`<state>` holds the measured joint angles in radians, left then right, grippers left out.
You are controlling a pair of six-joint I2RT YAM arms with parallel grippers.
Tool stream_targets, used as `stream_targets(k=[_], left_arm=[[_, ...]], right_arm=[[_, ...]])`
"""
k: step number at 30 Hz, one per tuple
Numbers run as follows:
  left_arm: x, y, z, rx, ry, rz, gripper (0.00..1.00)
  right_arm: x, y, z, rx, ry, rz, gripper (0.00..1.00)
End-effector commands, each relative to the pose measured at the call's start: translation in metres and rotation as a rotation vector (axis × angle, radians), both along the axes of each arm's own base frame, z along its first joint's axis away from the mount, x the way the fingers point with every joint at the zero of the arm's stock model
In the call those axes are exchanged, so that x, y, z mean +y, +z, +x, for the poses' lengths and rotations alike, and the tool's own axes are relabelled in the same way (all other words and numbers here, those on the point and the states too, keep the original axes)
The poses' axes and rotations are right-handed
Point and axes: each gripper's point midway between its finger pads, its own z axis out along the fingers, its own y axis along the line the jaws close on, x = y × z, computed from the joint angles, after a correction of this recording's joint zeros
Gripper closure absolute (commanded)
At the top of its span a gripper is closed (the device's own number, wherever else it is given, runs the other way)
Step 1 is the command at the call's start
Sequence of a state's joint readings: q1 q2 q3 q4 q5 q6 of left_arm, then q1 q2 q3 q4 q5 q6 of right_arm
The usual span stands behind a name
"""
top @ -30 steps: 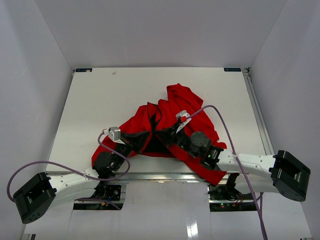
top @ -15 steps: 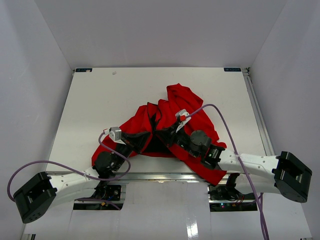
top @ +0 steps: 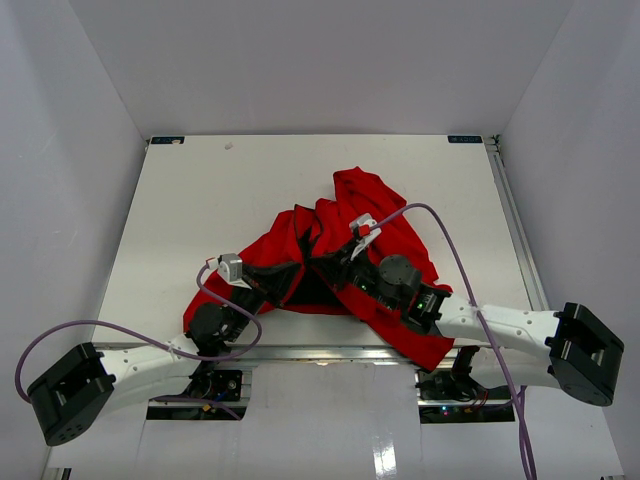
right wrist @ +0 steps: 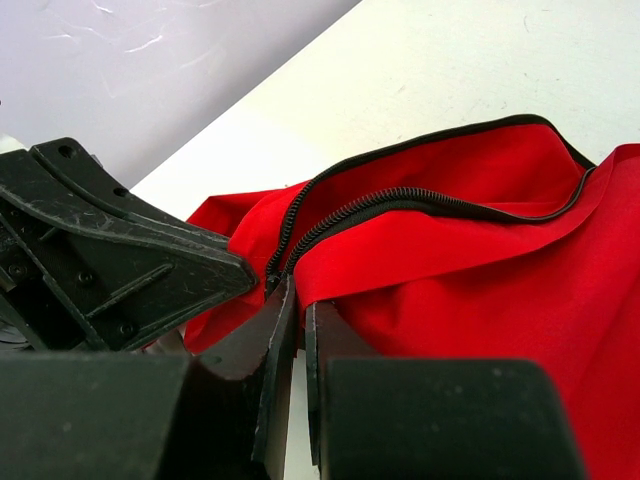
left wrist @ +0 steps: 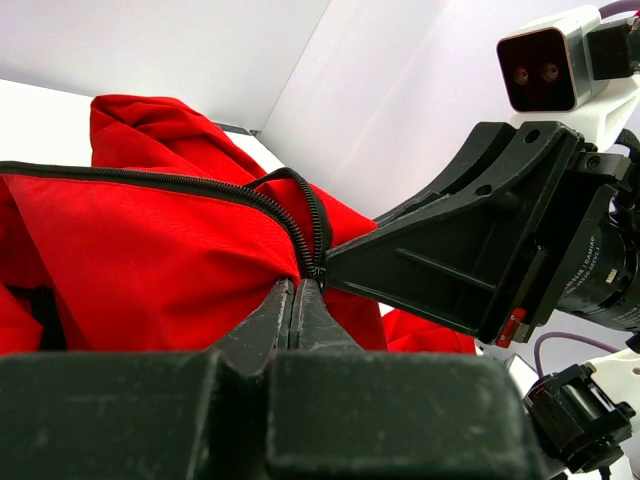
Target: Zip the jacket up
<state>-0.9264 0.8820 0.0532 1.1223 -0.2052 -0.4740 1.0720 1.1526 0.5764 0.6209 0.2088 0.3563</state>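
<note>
White bench [top: 200, 200], pale enclosure walls. The jacket [top: 375, 205] lies crumpled at centre, toward the near edge. The left end effector [left wrist: 297, 288] is pressed together, pinching fabric at the zipper [left wrist: 200, 186] base. The right end effector [right wrist: 297, 295], just beside it, is clamped on the zipper's lower end. Beyond the grips, both tracks lie apart. Judgement: ends gripped, zipping barely begun, and nearly the whole run remains.

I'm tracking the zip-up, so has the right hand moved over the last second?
Yes, slightly. In the top view the right hand has crept toward the far edge of the table and a bit left.
</note>
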Motion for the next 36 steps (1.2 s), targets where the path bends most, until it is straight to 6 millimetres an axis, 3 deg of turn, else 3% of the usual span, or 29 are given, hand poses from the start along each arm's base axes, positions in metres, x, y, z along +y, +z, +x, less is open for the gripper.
stream_targets(k=[1, 3, 6, 14, 27, 36], left_arm=[[-0.005, -0.036, -0.017, 0.033, -0.083, 0.089, 1.00], [-0.006, -0.035, -0.016, 0.037, -0.086, 0.089, 1.00], [-0.010, -0.027, -0.017, 0.036, -0.100, 0.077, 0.92], [-0.014, -0.014, -0.020, 0.004, -0.128, 0.058, 0.75], [-0.012, -0.013, -0.016, -0.004, -0.102, 0.062, 0.69], [-0.009, -0.017, -0.013, 0.005, -0.076, 0.080, 0.67]], right_arm=[[-0.014, 0.066, 0.025, -0.108, -0.101, 0.156, 0.92], [-0.009, 0.058, 0.018, -0.104, -0.049, 0.153, 0.92], [-0.001, 0.047, 0.007, -0.096, 0.018, 0.156, 0.92], [0.005, 0.032, 0.001, -0.077, 0.064, 0.149, 0.92], [0.003, 0.027, -0.007, -0.073, 0.089, 0.145, 0.92], [-0.001, 0.012, -0.016, -0.077, 0.111, 0.114, 0.92]])
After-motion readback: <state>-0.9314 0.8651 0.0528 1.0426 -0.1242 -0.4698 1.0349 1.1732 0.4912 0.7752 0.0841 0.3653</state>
